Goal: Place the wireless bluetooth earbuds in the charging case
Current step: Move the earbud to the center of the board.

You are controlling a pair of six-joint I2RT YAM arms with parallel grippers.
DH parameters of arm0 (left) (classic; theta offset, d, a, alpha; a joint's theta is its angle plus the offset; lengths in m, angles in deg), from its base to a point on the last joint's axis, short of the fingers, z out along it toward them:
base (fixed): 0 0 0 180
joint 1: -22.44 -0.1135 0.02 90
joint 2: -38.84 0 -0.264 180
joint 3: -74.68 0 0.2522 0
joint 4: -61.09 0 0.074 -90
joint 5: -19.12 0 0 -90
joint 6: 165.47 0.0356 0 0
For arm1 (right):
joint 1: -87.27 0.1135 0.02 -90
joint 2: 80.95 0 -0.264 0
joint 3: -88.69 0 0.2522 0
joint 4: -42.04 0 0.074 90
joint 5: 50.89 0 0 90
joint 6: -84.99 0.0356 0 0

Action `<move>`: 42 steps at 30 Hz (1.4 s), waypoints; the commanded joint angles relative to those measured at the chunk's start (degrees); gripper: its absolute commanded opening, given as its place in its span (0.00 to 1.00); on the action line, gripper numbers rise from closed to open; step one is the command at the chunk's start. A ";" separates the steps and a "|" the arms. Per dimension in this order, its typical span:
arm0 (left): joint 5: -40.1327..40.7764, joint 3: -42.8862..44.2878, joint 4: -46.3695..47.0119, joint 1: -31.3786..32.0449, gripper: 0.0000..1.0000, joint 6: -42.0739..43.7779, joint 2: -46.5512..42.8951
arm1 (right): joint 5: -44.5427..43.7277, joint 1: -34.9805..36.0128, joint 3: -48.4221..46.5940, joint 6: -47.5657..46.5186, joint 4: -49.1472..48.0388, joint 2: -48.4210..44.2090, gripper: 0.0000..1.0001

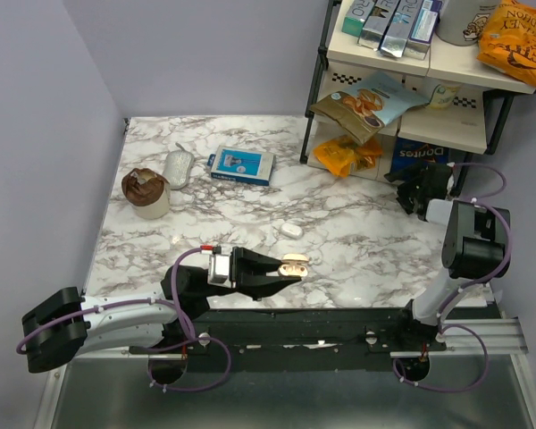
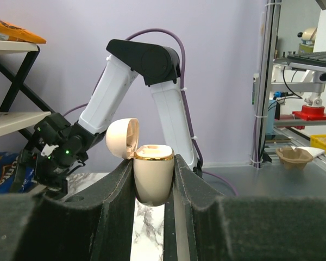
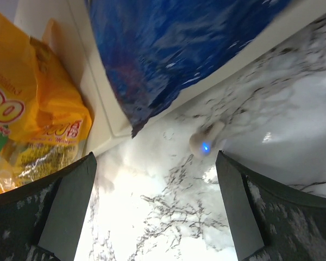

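Marble counter [image 1: 250, 134], snack shelf [image 1: 456, 64] at back. L claw [image 1: 294, 267] clamped on cream charging case [image 2: 152, 179], case upright btwn fingers, lid flipped up. R claw [image 3: 155, 157] fingers wide apart, low by shelf. White earbud [image 3: 205, 142] w/ blue light lies on counter btwn its fingertips, untouched.

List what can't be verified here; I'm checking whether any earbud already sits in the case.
1. Charging case wells: the left wrist view is side-on and the gold rim hides them; the top view is too small.
2. Earbud: the right wrist view shows it on the counter; the top view does not show it near the dark right end effector.
3. White oval item: top view, too small to tell case from earbud.
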 commanded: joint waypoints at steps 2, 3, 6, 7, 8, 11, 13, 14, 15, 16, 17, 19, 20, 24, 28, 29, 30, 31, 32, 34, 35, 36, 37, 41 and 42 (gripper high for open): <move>-0.90 1.06 2.91 0.27 0.00 -0.15 -0.52 | 1.75 1.41 -2.92 -5.21 6.86 1.51 1.00; -0.90 1.14 2.91 0.44 0.00 -0.15 -0.52 | 2.01 1.76 -2.92 -5.83 6.95 1.25 1.00; -1.33 1.15 2.91 0.27 0.00 -0.68 -0.43 | 1.67 2.20 -2.23 -6.97 7.30 -0.58 1.00; -1.42 1.23 2.91 0.27 0.00 -0.86 -0.43 | 0.10 2.12 -1.61 -6.80 7.39 -1.73 1.00; -1.60 1.23 2.91 0.27 0.00 -1.12 -0.34 | -1.92 2.12 -0.56 -5.58 7.13 -3.04 1.00; -1.60 1.06 3.00 0.36 0.00 -1.38 -0.60 | -8.87 1.94 3.31 -2.16 4.58 -8.15 1.00; -1.69 0.97 3.09 0.36 0.00 -1.47 -0.60 | -11.23 1.86 3.41 -1.62 3.53 -9.03 1.00; -1.69 0.97 3.17 0.36 0.00 -1.56 -0.60 | -11.78 1.77 3.23 0.39 3.52 -9.12 1.00; -1.60 0.88 3.26 0.36 0.00 -1.65 -0.60 | -12.39 1.77 3.23 1.62 3.26 -9.12 1.00; -1.69 0.88 3.26 0.36 0.00 -1.74 -0.69 | -12.57 1.77 2.88 2.86 2.56 -8.77 1.00; -1.60 0.80 3.26 0.44 0.00 -1.74 -0.78 | -12.57 1.77 2.36 5.13 2.56 -7.81 1.00; -1.42 0.62 3.09 0.36 0.00 -1.65 -1.13 | -12.66 1.77 1.48 6.73 2.56 -6.41 1.00; -1.42 0.53 2.74 0.44 0.00 -1.47 -1.31 | -12.58 1.77 0.43 8.74 2.99 -4.83 1.00; -0.55 0.53 0.54 0.44 0.00 -0.16 -2.71 | -13.19 1.77 -0.81 11.39 3.26 -2.62 1.00; 0.07 0.18 -0.25 0.44 0.00 0.99 -3.33 | -14.15 1.77 -0.73 12.80 1.42 -2.35 1.00; -0.02 0.18 -0.17 0.36 0.00 1.34 -3.15 | -14.42 1.77 -0.55 13.32 0.98 -2.44 1.00; -0.02 0.09 -0.08 0.36 0.00 1.43 -2.98 | -14.59 1.77 -0.55 13.59 0.80 -2.62 1.00; -0.10 0.27 0.01 0.44 0.00 1.51 -2.72 | -15.29 1.77 -0.38 13.94 0.45 -2.88 1.00; -0.19 0.35 0.27 0.36 0.00 1.52 -2.45 | -15.56 1.77 -0.03 15.07 -0.42 -3.14 1.00; -0.37 0.35 0.62 0.36 0.00 1.60 -2.01 | -16.44 1.77 1.03 15.87 -3.40 -3.50 1.00; -0.54 0.44 0.89 0.36 0.00 1.60 -1.84 | -16.62 1.77 1.03 16.14 -3.77 -3.50 1.00; -0.54 0.44 0.98 0.36 0.00 1.60 -1.75 | -16.44 1.77 0.51 16.14 -3.86 -3.15 1.00; -0.54 0.44 0.98 0.36 0.00 1.52 -1.57 | -16.27 1.77 -0.10 16.31 -2.90 -2.71 1.00; -0.54 0.35 0.63 0.36 0.00 1.69 -1.66 | -15.56 1.77 -2.30 16.84 -2.46 -0.43 1.00; -0.37 0.27 0.45 0.36 0.00 1.87 -1.75 | -15.30 1.77 -2.66 16.84 -1.93 -0.07 1.00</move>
